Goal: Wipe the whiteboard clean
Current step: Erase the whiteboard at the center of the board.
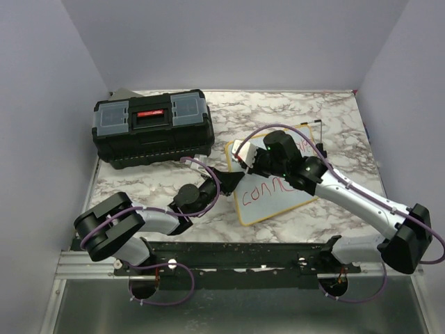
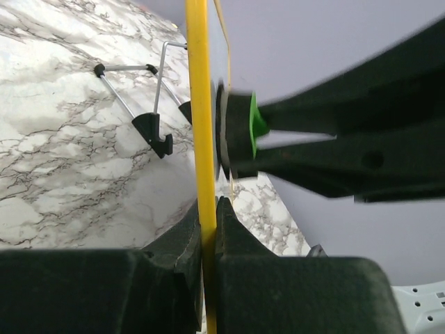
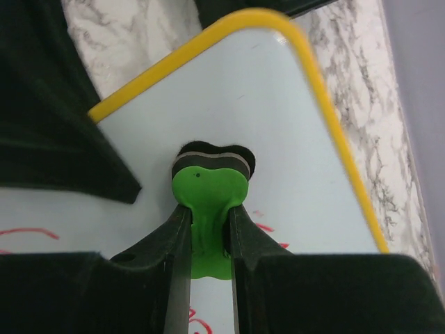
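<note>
Top view: the red-marked whiteboard (image 1: 270,202) is seen on the marble table (image 1: 334,111) near the toolbox (image 1: 153,129). Left wrist: its yellow frame is clamped by the left gripper (image 2: 210,210). Right wrist: a green eraser (image 3: 208,182) is pinched against it by the right gripper (image 3: 208,210).

Whiteboard (image 1: 272,200): white face, yellow frame, red handwriting. Eraser (image 3: 208,191): green, black felt. Table (image 1: 334,115): white-grey marble pattern. Far-left toolbox (image 1: 153,142): black, grey lid compartments.

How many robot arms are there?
2. The black-and-grey left arm reaches from bottom left, jaws clamped on the edge of the yellow-framed whiteboard; the right arm comes from bottom right, jaws holding a green eraser against it.
</note>
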Controlling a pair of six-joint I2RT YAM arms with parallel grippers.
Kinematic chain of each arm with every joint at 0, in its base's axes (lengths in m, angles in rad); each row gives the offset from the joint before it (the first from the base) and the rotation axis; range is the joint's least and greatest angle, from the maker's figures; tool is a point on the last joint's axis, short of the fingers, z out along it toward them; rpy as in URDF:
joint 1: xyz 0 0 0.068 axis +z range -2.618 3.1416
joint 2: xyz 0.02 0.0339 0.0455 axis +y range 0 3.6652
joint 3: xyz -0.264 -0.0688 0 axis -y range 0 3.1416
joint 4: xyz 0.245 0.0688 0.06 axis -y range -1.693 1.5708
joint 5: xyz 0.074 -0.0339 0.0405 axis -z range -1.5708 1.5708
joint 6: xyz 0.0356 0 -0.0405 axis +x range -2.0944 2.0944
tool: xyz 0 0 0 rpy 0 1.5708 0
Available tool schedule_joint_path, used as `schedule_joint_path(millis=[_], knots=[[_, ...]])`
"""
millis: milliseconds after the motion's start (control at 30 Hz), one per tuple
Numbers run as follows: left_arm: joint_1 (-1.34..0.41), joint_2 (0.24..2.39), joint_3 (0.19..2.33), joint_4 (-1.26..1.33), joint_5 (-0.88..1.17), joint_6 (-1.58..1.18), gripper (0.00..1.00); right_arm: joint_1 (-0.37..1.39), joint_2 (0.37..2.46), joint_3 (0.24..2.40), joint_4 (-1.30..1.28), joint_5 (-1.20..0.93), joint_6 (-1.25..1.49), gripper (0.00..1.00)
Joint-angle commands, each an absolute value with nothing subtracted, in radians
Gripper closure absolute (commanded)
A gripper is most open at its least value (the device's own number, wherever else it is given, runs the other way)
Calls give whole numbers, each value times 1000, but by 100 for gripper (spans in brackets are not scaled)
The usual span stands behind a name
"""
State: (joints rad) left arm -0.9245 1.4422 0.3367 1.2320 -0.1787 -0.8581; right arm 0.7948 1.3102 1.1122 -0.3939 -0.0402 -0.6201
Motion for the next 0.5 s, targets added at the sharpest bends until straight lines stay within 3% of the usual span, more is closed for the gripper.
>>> schedule_joint_path(millis=[0,167,300,467], knots=[[-939,1449,350,1180,-114,-757,100,797,1223,982,-483,-131,-737,99],[-939,1444,352,1176,-113,-759,100,797,1212,955,-448,-75,-717,99],[-939,1435,345,1170,-116,-759,100,797,1287,1064,-368,48,-623,99],[-939,1428,341,1166,-117,-753,100,796,1347,1167,-372,36,-545,99]])
